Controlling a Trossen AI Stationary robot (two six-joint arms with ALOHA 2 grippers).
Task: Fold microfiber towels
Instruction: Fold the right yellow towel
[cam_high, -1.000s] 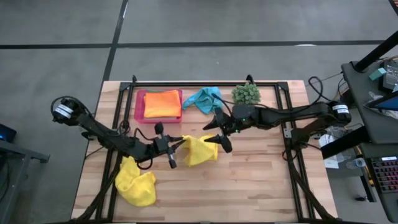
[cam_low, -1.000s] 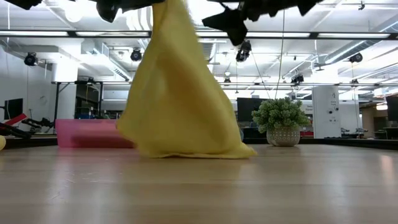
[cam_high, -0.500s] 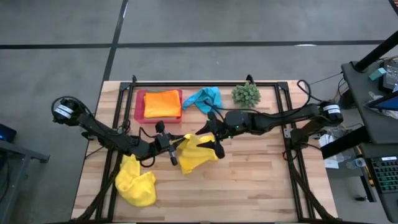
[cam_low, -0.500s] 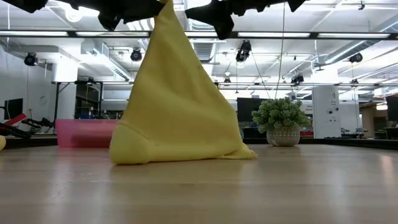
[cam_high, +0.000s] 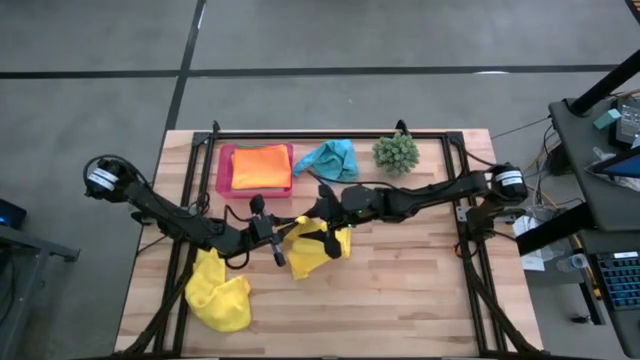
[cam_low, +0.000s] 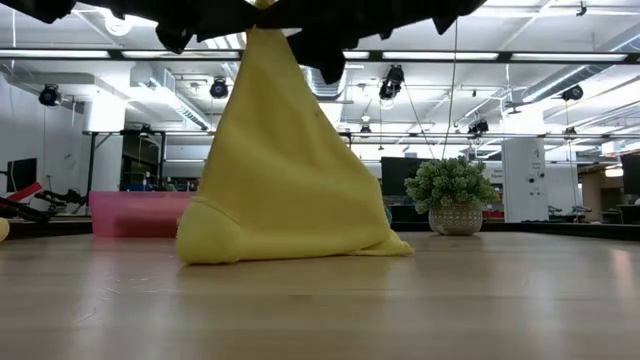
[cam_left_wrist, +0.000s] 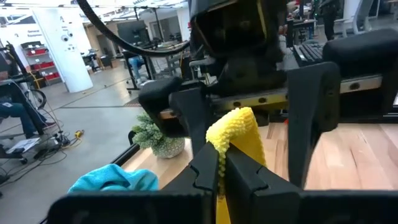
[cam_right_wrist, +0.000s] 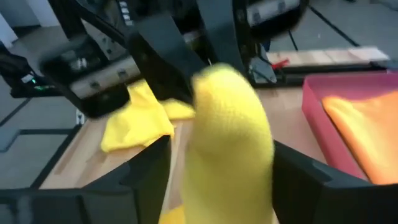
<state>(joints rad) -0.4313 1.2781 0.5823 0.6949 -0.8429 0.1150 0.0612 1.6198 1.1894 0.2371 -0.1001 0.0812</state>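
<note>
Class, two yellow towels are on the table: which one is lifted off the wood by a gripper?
The yellow towel at the table's middle, pinched at its top by the left gripper. The other yellow towel lies crumpled near the front-left edge, untouched.

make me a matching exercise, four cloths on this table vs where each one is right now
Things:
1. orange towel
2. turquoise towel
3. lifted yellow towel
4. crumpled yellow towel

Places:
a. held up by the shut left gripper, bottom edge resting on the table
b. in the pink tray
c. heaped near the table's front left corner
d. between the tray and the plant

Pairs: 1-b, 2-d, 3-a, 4-c
</note>
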